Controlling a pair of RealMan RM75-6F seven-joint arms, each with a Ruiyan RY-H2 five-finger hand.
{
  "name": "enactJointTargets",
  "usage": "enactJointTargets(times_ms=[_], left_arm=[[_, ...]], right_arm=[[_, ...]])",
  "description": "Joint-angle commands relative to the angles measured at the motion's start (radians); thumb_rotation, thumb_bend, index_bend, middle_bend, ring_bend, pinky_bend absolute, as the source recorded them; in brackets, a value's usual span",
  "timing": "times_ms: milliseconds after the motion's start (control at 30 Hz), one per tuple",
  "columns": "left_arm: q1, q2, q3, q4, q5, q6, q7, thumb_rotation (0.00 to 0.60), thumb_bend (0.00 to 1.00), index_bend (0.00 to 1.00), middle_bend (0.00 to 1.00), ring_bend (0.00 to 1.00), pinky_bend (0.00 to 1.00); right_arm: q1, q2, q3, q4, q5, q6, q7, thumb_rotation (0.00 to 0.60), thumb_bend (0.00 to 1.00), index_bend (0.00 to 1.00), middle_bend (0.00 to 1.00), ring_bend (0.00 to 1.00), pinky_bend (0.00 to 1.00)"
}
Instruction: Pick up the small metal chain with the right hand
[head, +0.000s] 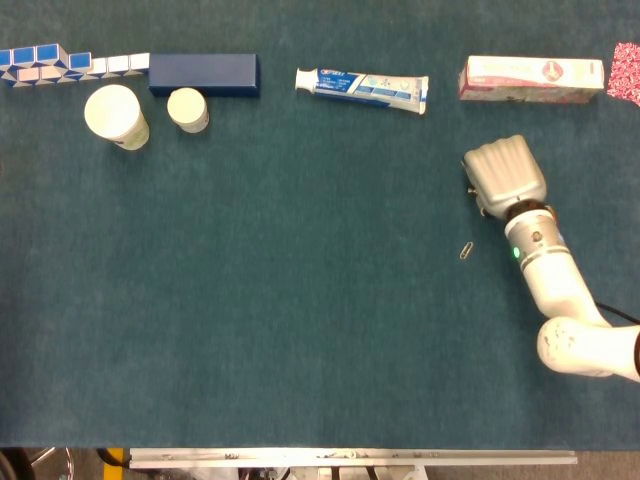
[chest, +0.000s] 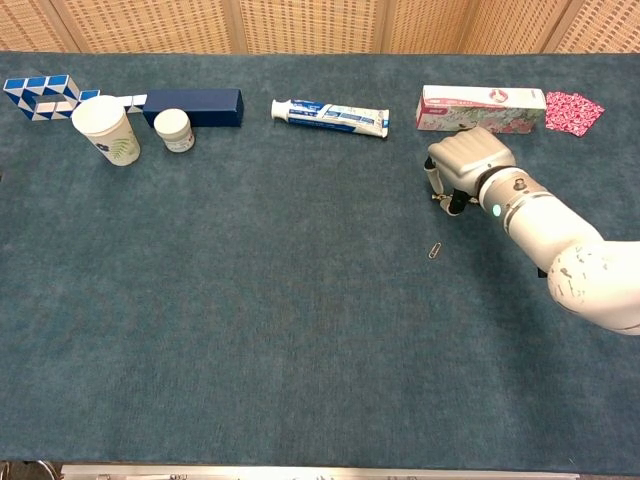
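My right hand (head: 506, 175) (chest: 468, 160) hangs palm-down over the right part of the table, fingers curled toward the cloth. In the chest view a small glinting piece of the small metal chain (chest: 439, 197) shows under the hand, pinched between the thumb and the curled fingers. The rest of the chain is hidden by the hand, and the head view shows none of it. My left hand appears in neither view.
A paper clip (head: 466, 251) (chest: 434, 250) lies just in front of the hand. Along the far edge are a pink box (chest: 482, 108), a toothpaste tube (chest: 330, 116), a dark blue box (chest: 195, 107), a small jar (chest: 179, 130), a paper cup (chest: 105, 130) and a blue-white snake puzzle (chest: 45, 95).
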Motion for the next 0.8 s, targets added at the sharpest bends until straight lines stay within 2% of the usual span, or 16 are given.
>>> enactJointTargets(times_ms=[33, 233, 533, 800], left_arm=[[0.001, 0.000, 0.000, 0.002, -0.001, 0.000, -0.001, 0.600, 0.22, 0.02, 0.12, 0.10, 0.13], [0.003, 0.003, -0.001, 0.004, -0.001, 0.005, -0.007, 0.600, 0.22, 0.02, 0.12, 0.10, 0.13], [0.001, 0.005, -0.003, -0.003, 0.001, 0.005, 0.001, 0.600, 0.22, 0.02, 0.12, 0.10, 0.13], [-0.002, 0.007, -0.003, -0.018, 0.010, 0.008, 0.019, 0.600, 0.22, 0.02, 0.12, 0.10, 0.13]], right_arm=[[-0.004, 0.009, -0.003, -0.017, -0.010, -0.005, 0.014, 0.600, 0.35, 0.59, 0.99, 1.00, 1.00], [-0.023, 0.073, 0.002, -0.113, -0.064, -0.024, 0.102, 0.600, 0.37, 0.62, 1.00, 1.00, 1.00], [-0.082, 0.229, -0.016, -0.293, -0.214, -0.014, 0.265, 0.600, 0.39, 0.64, 1.00, 1.00, 1.00], [-0.126, 0.308, -0.041, -0.374, -0.350, -0.013, 0.391, 0.600, 0.39, 0.66, 1.00, 1.00, 1.00]])
